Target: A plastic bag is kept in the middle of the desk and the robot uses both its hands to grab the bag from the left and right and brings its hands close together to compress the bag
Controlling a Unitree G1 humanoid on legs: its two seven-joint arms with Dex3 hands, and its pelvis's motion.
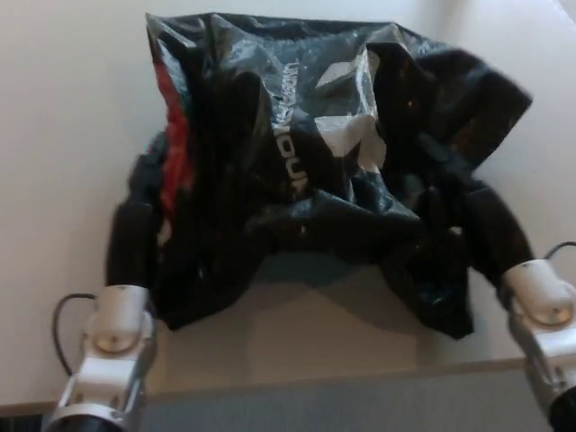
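Observation:
A crumpled black plastic bag [306,171] with white lettering and a red strip on its left side lies spread wide on the desk [63,117]. My left hand [135,225] is at the bag's lower left edge, its dark fingers closed into the plastic. At the lower right edge, my right hand [486,229] holds a fold of the bag. Both hands are far apart, with the bag stretched between them. The picture is blurred, and the black fingertips merge with the plastic.
The desk's near edge [297,382] runs just below the bag, between my silver wrists. A black cable [61,319] loops beside the left wrist and another by the right wrist [562,250].

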